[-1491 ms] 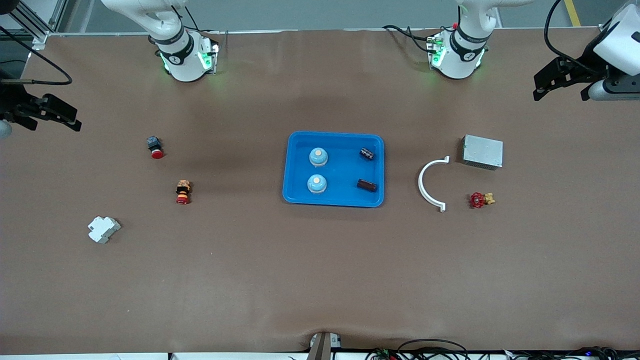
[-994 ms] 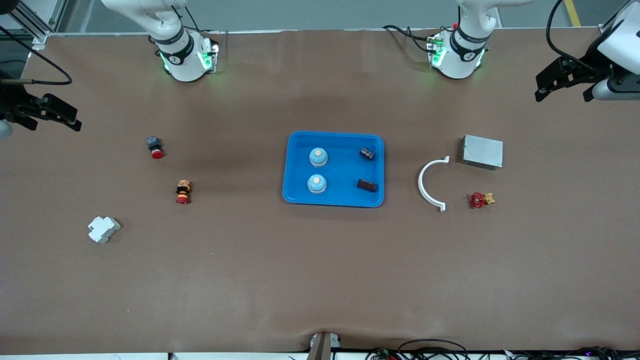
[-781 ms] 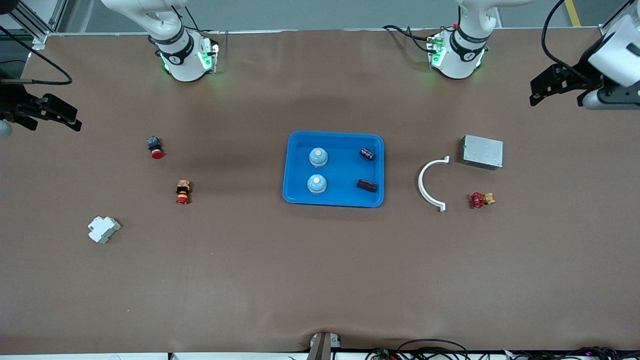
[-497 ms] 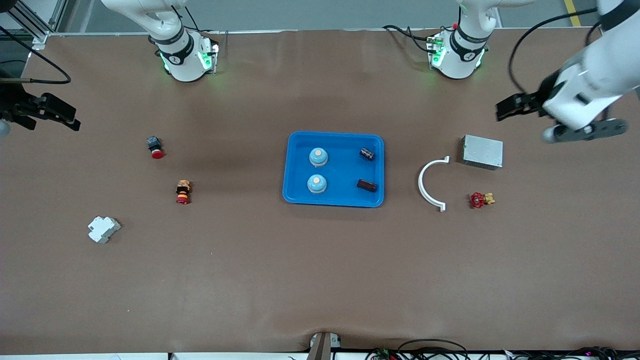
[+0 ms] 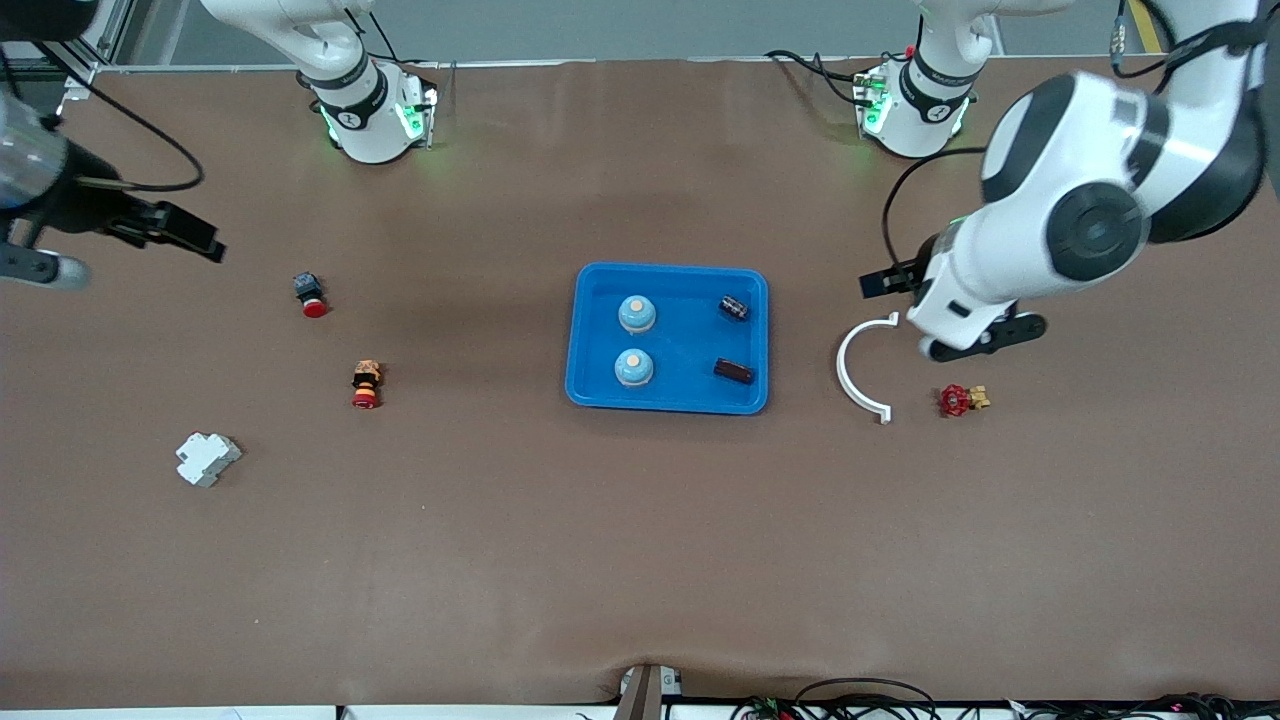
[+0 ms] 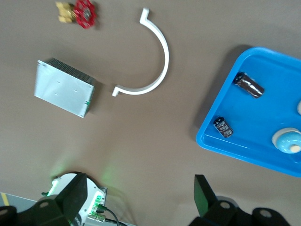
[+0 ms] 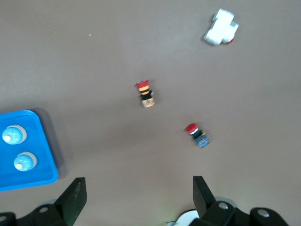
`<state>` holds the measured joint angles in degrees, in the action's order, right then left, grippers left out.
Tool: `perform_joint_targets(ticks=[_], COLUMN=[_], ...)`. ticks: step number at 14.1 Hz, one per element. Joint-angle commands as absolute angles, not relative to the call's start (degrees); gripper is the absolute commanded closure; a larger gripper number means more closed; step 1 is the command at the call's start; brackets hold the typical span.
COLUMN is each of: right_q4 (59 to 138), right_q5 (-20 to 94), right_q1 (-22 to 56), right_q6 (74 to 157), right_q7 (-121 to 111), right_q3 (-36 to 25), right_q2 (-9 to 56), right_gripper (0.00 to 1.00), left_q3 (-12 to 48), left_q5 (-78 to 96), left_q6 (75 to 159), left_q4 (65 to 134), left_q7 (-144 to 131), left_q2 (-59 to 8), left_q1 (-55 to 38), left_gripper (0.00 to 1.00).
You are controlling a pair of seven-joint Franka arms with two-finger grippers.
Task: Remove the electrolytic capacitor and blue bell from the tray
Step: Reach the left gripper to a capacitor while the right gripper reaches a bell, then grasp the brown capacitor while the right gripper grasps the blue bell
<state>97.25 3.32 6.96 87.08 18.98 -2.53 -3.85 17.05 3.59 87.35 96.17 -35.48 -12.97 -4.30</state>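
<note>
Black fingers of the left gripper (image 6: 136, 207) stand wide apart with nothing between them; it hangs in the air over the brown table (image 5: 640, 560), above the grey metal box (image 6: 63, 88) that lies toward the left arm's end from the blue tray (image 5: 590, 385). The right gripper (image 7: 136, 200) is likewise spread wide and empty, up over the table well off toward the right arm's end from the tray.

Inside the tray sit two blue bells (image 5: 636, 314) (image 5: 633, 368), side by side on the half toward the right arm, and two dark capacitors (image 5: 733, 307) (image 5: 733, 371) on the half toward the left arm; none of them touch one another.

Just beside the tray toward the left arm's end lies a white curved bracket (image 5: 858, 370), and near it a red valve (image 5: 956, 401). Toward the right arm's end from the tray lie a red push button (image 5: 310, 294), a red and yellow button (image 5: 366, 385) and, nearer the front camera, a white block (image 5: 206, 458), all well apart from the tray.
</note>
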Motion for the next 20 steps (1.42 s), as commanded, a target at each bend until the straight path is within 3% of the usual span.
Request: perform_joint_targets(ticks=[1,5,9,14,16,20], right_q4=[105.71,113.63,116.72,122.23,125.85,125.77], right_q5=[5.0,5.19,5.19,5.19,5.19,5.19], right_q1=[11.67,21.94,35.04,43.67,46.31,52.02], right_q6=[92.44,97.99,106.06,116.77,123.37,132.25], right_q7=[28.27,45.91,68.42,81.81,85.23,92.63], right_q3=[-2.55,-2.55,-2.55,-2.55,-2.55,-2.55], right_q2=[-8.95,-10.99,-10.37,-8.09,-5.55,4.19], right_gripper=[0.0,0.0,0.0,0.0,0.0,0.0], left_q3=[17.23,17.4,17.67,17.75,17.75,17.67], left_q5=[3.95,4.39,4.39,4.39,4.39,4.22], left_q6=[93.14,100.88,105.63,114.94,120.38,130.14], left_q4=[102.29,108.09,108.98,110.64,113.28,118.46], left_q7=[-39.18,-50.85,-62.56,-74.52,-76.97,-81.47], left_q2=[-11.86,-12.13,-15.81,-18.55,-18.46,-19.07], left_q1=[-4.92,-9.65,-12.73,-16.7,-18.62,-21.88], left_gripper=[0.0,0.0,0.17,0.2,0.21,0.21])
